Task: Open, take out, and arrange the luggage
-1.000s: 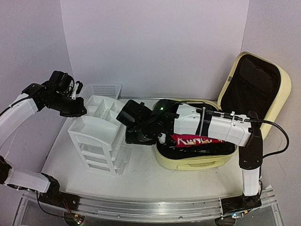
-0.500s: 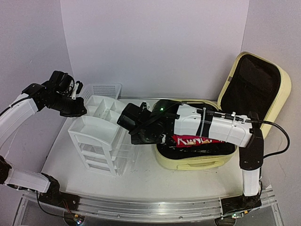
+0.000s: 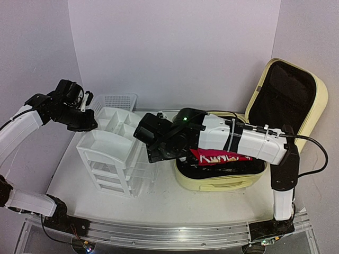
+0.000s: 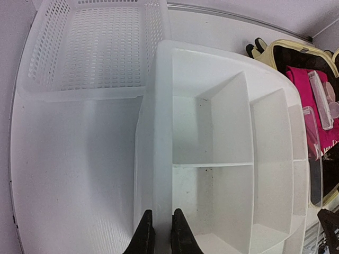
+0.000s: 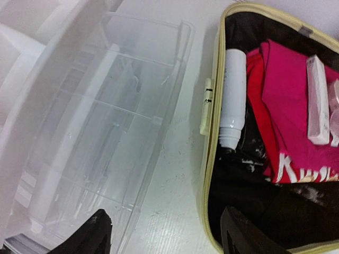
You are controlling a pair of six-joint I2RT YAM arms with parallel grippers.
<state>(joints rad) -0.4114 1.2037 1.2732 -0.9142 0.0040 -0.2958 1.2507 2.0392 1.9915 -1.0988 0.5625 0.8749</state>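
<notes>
The luggage [image 3: 222, 183] is a pale-yellow suitcase lying open at the right, its lid [image 3: 313, 108] standing up with black lining. Inside lie a pink garment [image 5: 288, 106], a white bottle [image 5: 233, 95] and a clear box [image 5: 318, 100]. My right gripper [image 3: 153, 152] is open and empty. It hovers over the table strip between the suitcase rim [image 5: 212, 174] and a pulled-out clear drawer [image 5: 106, 132]; in the right wrist view the gripper [image 5: 164, 235] straddles that strip. My left gripper [image 3: 87, 125] is shut on the rim of the white drawer unit [image 4: 212, 132], as the left wrist view [image 4: 159, 225] shows.
The white drawer unit [image 3: 114, 153] stands left of centre with its clear drawer [image 3: 144, 165] sticking out toward the suitcase. A white mesh basket [image 3: 116, 100] sits behind it against the back wall and also shows in the left wrist view [image 4: 95, 47].
The clear drawer has slid further out toward the suitcase. My right gripper has shifted slightly right and up. The left arm has not moved.
</notes>
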